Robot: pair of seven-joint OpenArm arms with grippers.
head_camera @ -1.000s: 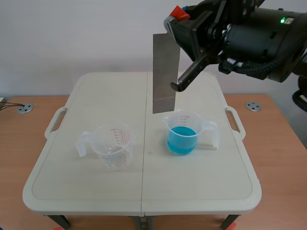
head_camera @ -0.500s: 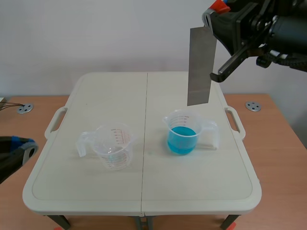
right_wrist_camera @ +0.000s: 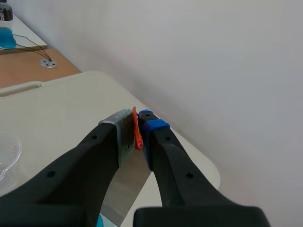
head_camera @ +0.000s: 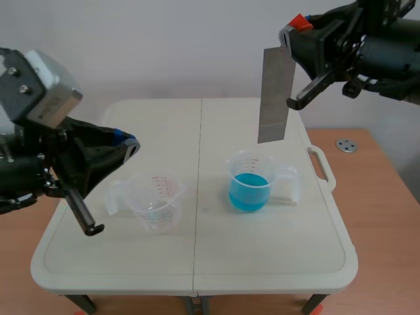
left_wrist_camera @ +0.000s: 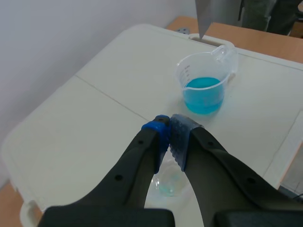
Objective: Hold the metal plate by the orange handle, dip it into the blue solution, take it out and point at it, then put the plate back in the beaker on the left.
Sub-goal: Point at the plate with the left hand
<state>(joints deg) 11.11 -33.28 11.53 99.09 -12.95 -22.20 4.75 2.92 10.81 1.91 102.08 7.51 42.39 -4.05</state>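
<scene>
My right end effector (right_wrist_camera: 135,135) grips the orange handle (head_camera: 300,21), the safest hold on this thin, stiff, probably slick metal plate (head_camera: 273,98).

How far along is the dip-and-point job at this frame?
Done: right pincer grips the metal plate by its orange handle. In hand: plate hangs clear above the blue solution; dipping not verifiable. The left pincer, shut, is by the left beaker, far from the plate. Left: pointing, then returning the plate to that beaker.
</scene>
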